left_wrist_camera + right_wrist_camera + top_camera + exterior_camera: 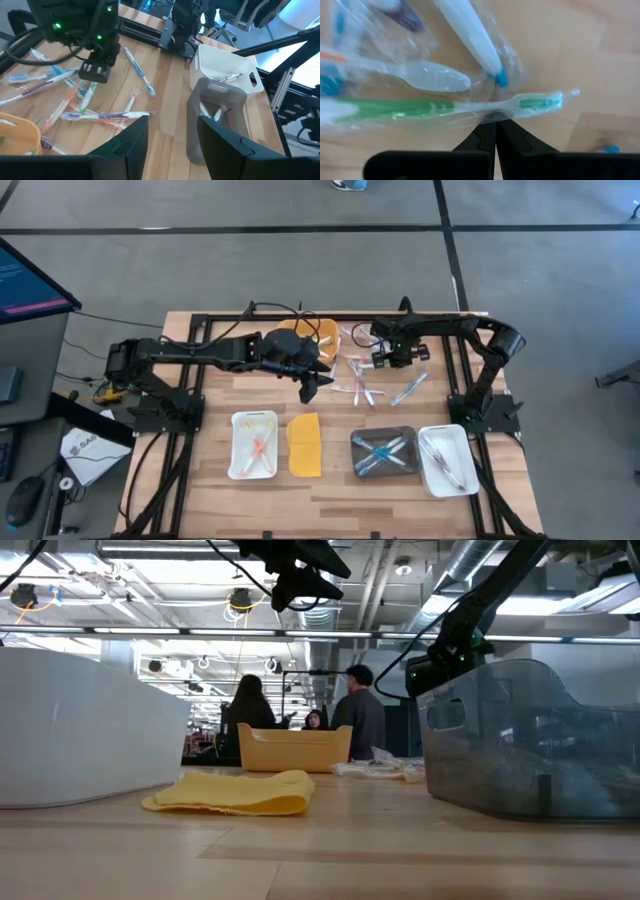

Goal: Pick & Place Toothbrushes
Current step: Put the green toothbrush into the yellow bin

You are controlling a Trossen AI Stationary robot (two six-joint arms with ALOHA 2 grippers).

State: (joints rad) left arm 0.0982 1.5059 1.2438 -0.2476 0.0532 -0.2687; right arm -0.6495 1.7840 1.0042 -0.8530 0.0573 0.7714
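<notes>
From above the table, the loose toothbrushes (pixel 362 380) lie scattered on the wood toward the far side, between the two arms, with an orange bin (pixel 312 332) just left of them. The right gripper (pixel 383 361) is down among that pile, while the left gripper (pixel 312 384) hangs just beside it with nothing in it. Along the near edge stand three trays: a white tray (pixel 254 444) holding a few orange brushes, with a folded yellow cloth (pixel 306 444) next to it, a dark tray (pixel 385 452) with blue brushes crossed inside, and another white tray (pixel 446 459) with pale ones. So some sorting looks done, yet a fair heap is left out on the wood, and I'd judge the job somewhere around the middle. Down at table height, the yellow cloth (pixel 232 792) lies folded in front, the dark tray (pixel 530 740) looms close on one side, and the orange bin (pixel 293 747) stands farther back, with people in the room behind it. Looking past the left arm's own fingers (pixel 134 145), which stand well apart and hold nothing, the pile (pixel 75 97) spreads across the wood and the right gripper (pixel 95 71) presses down into it. From the right wrist, the right gripper's (pixel 496 129) tips have pinched fully together at the thin neck of a green toothbrush (pixel 440 107) in its clear wrapper; whether it has the brush itself or only the wrapper, I can't tell.
</notes>
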